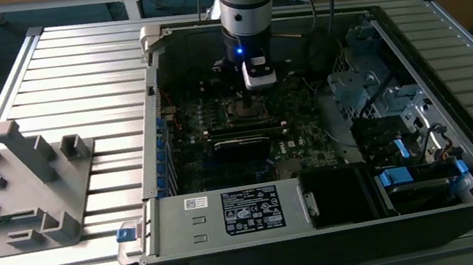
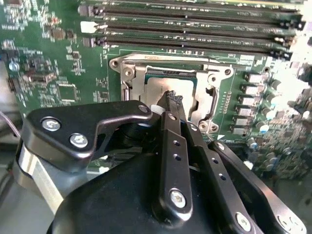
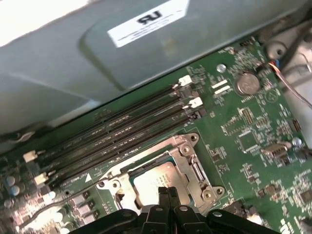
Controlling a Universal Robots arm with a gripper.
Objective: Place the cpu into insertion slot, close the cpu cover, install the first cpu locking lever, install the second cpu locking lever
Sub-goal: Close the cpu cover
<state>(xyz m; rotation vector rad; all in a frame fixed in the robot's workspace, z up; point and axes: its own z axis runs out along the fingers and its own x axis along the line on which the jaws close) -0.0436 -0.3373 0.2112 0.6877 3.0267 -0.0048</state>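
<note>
Looks like the cpu (image 3: 153, 179) already sits in its socket with the cpu cover (image 3: 189, 163) flat over it, so I'd guess lever stage (can't make out the levers); that calls for precise tip placement; gripper (image 2: 172, 99) pinched together, empty, just above the cpu; arm (image 1: 245, 6) points straight down into the case (image 1: 151, 151).

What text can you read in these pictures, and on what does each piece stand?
Black label on the power supply, exterior view: too small to read.
White label on the grey housing, first wrist view: blurred, unreadable.
Motherboard print, second wrist view: too small to read.
</note>
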